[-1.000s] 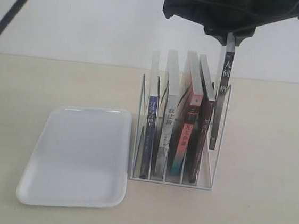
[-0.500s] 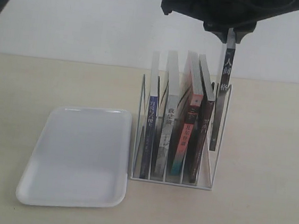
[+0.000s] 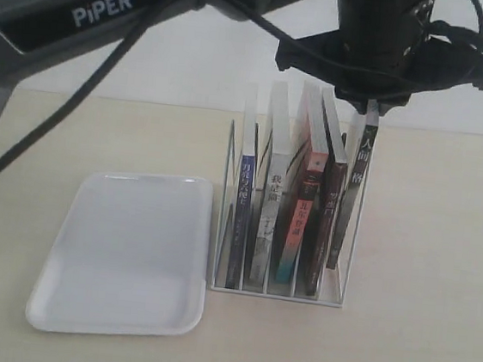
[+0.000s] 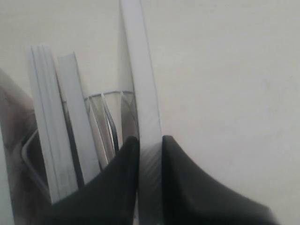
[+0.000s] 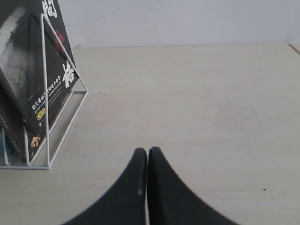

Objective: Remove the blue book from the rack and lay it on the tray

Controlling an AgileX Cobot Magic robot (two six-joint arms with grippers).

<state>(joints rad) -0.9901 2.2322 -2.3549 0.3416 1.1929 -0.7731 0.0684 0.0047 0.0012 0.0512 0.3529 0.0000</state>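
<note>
So the tray (image 3: 121,255) is sat on the surface (image 3: 424,252), well off to the left gripper's (image 4: 150,140) side. The rack (image 3: 277,295) is right under it, with the blue book (image 3: 241,198) parked in the slot farthest from it. A black-spined book (image 3: 352,193) is clamped by that gripper. The right gripper (image 5: 147,152) is pinched together, nothing held.

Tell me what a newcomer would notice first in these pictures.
A dark arm reaches across from the left, and the left gripper is shut on a black-spined book at the right end of the white rack. The white tray lies flat left of the rack, while the blue book stands in the leftmost slot.
</note>
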